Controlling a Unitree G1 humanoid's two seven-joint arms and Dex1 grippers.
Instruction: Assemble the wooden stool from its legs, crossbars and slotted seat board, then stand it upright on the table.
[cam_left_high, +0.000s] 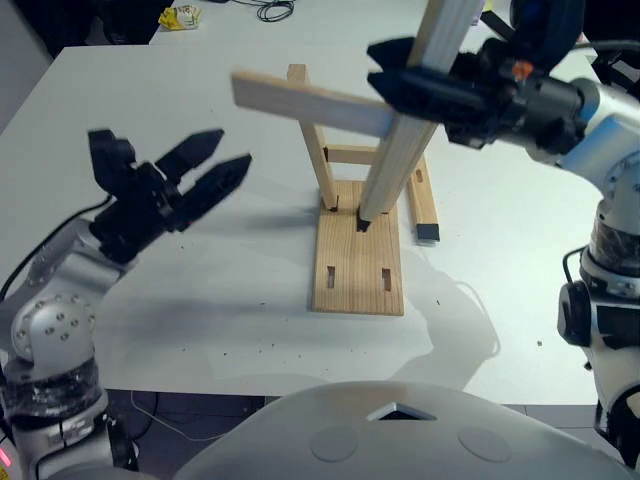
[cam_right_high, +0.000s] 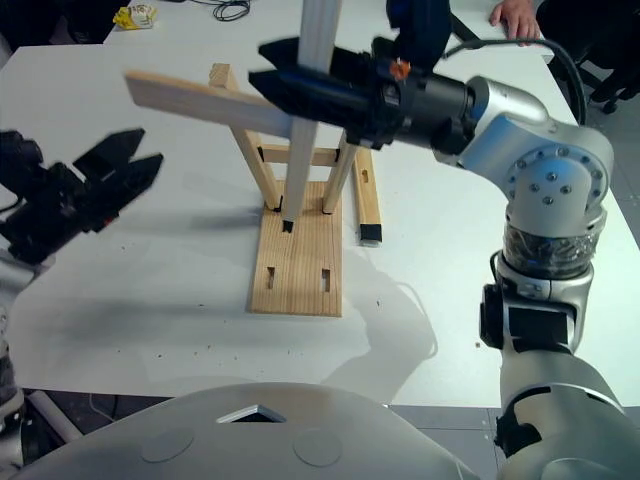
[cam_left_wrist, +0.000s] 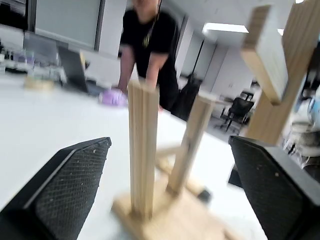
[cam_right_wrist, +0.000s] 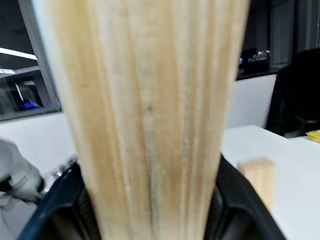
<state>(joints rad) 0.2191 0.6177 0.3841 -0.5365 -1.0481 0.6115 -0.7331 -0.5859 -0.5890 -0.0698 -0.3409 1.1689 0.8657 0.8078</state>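
So the right gripper is clamped on a wooden leg, held nearly upright. Its lower end hangs in the air above the slotted seat board, which lies flat mid-table. A crossbar sticks out left from that leg. Two standing legs rise from the board's far end, joined by a short bar. A loose leg lies just right of the board. The left gripper hovers left of the board, fingers spread wide, holding nothing.

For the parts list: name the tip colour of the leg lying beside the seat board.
The tip is black, best in the left eye view.
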